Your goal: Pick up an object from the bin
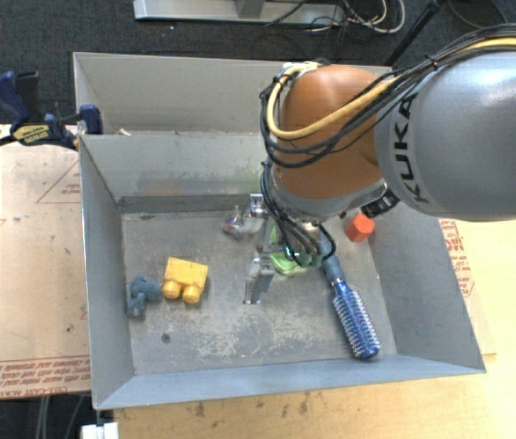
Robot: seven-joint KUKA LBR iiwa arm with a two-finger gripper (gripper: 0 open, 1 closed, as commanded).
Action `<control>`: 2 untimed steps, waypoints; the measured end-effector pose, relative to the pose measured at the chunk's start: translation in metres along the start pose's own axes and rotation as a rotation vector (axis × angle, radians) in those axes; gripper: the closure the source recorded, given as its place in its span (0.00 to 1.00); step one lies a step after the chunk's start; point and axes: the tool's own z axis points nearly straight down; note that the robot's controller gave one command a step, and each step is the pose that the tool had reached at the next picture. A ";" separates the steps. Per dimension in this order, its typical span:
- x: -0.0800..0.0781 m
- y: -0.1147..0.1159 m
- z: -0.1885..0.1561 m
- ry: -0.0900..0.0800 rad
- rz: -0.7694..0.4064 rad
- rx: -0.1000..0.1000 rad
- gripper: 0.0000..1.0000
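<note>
One small green thing (285, 262) lies just view-right of my pincer (258, 286); blue bristle brush (353, 316) beyond. Pincer spread or pressed: cannot tell.

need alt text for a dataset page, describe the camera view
A KUKA arm's gripper hangs low over the middle of a grey metal bin, beside a small green object. A blue bristle brush lies at view right, a yellow block and a blue-grey piece at view left.

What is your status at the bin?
Gripper low in bin, centre. Green thing right beside it. Brush near, yellow block well apart.
</note>
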 end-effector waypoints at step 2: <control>-0.025 0.054 0.111 -0.010 0.089 -0.002 0.00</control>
